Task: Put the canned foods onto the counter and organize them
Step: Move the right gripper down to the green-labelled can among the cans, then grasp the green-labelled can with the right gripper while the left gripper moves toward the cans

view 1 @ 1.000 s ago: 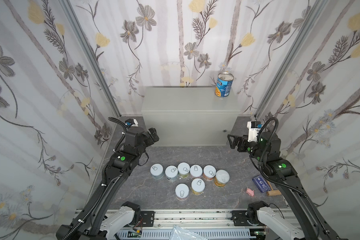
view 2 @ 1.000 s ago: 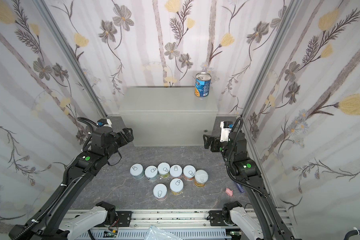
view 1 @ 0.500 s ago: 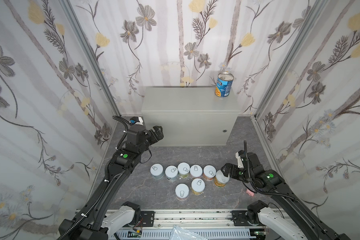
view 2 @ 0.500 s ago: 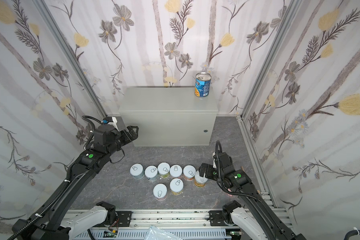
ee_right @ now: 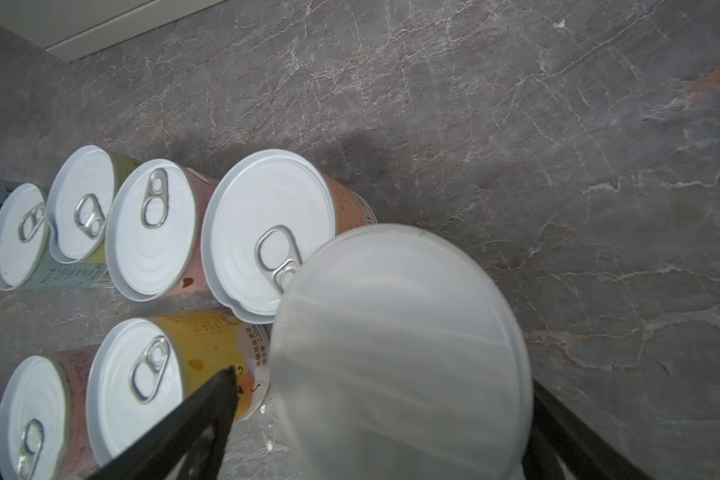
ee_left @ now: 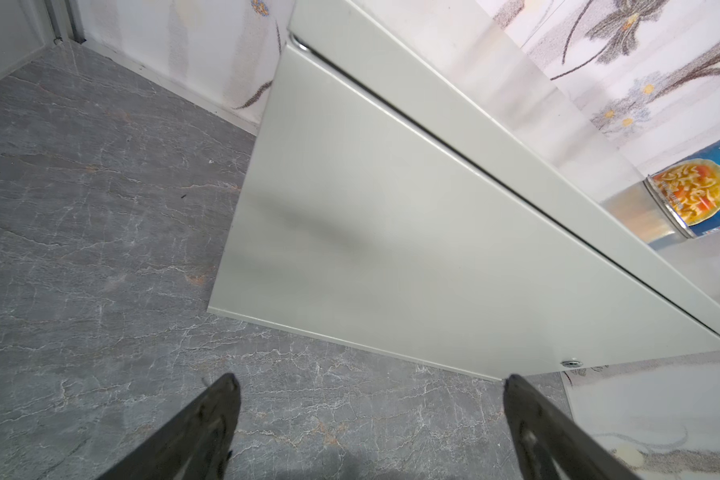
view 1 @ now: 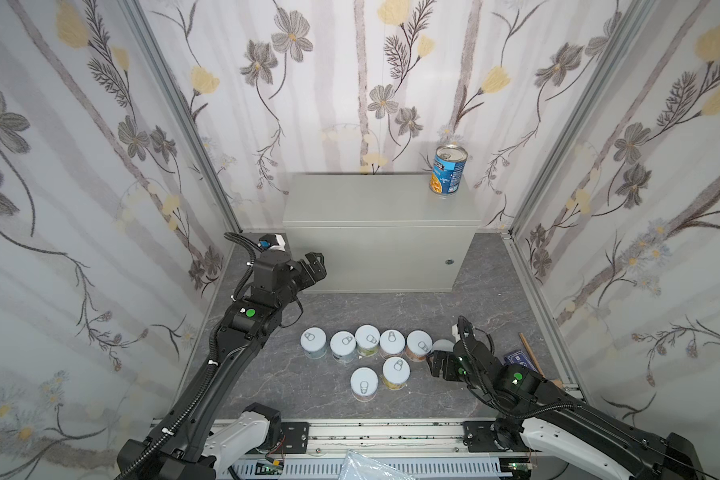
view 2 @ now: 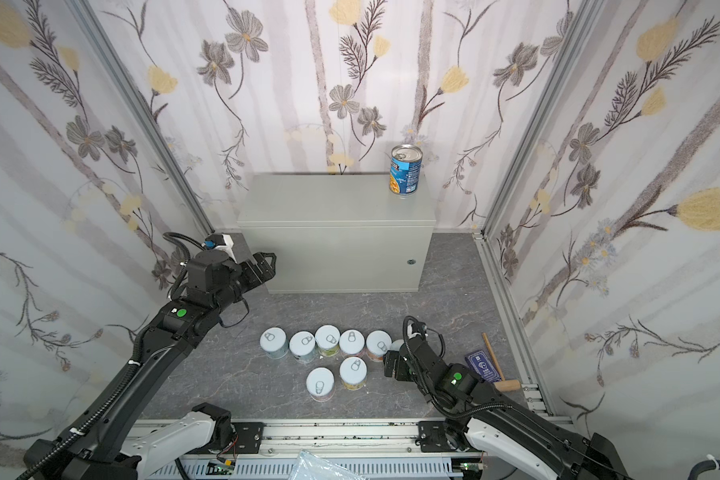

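Note:
A blue-labelled can [view 1: 449,169] [view 2: 406,174] stands upright on the right rear of the light-grey counter [view 1: 375,203] [view 2: 337,199]. Several short white-lidded cans [view 1: 367,338] [ee_right: 267,232] sit clustered on the dark marbled floor. At the row's right end is a can with a translucent plastic lid [view 1: 442,345] [ee_right: 400,353]. My right gripper [view 1: 435,360] [ee_right: 383,380] is open, its jaws standing on either side of that can. My left gripper [view 1: 316,268] [ee_left: 371,378] hangs open and empty by the counter's left front, facing its door [ee_left: 391,249].
A dark blue card [view 1: 516,359] and a wooden-handled tool [view 2: 495,370] lie on the floor at the right wall. Floral walls close three sides. A metal rail [view 1: 371,432] runs along the front edge.
My right arm swung down from beside the counter's right front to the floor and slid its open jaws around the plastic-lidded can. The left gripper edged slightly toward the counter.

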Controlling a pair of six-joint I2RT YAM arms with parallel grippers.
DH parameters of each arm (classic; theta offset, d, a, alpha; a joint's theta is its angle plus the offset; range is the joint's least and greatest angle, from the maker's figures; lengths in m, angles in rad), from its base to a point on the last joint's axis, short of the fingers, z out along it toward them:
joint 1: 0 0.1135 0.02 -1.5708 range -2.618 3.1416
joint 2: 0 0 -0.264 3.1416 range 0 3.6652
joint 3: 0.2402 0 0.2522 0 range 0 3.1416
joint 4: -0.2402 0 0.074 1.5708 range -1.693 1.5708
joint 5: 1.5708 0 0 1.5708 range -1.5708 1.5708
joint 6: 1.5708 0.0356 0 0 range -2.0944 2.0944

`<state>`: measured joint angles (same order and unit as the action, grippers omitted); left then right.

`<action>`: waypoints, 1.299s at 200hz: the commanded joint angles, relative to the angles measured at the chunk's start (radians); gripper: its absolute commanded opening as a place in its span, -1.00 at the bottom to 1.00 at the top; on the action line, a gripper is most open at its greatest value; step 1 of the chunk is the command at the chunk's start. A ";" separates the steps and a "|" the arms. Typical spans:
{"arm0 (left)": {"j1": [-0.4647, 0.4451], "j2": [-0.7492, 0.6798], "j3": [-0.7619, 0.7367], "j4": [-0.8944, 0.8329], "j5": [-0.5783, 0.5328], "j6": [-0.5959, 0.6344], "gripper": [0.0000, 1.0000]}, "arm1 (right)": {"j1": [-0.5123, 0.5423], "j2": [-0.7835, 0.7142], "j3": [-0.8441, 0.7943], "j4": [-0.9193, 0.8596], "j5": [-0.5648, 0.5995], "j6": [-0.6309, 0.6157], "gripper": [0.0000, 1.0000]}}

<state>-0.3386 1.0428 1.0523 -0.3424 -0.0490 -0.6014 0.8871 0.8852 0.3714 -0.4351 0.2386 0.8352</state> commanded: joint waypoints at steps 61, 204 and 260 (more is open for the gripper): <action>0.001 -0.039 -0.025 -0.015 -0.070 0.014 1.00 | 0.136 0.092 -0.124 0.196 0.294 0.104 0.86; 0.000 -0.047 -0.040 -0.016 -0.050 0.006 1.00 | 0.063 0.278 -0.153 0.481 0.413 0.002 0.80; -0.006 0.010 -0.040 0.038 0.209 0.093 1.00 | 0.049 0.443 -0.140 0.596 0.437 -0.044 0.76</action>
<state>-0.3389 1.0279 1.0138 -0.3618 -0.0078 -0.5705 0.9409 1.2858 0.2180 0.0643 0.6418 0.8215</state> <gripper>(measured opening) 0.997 0.894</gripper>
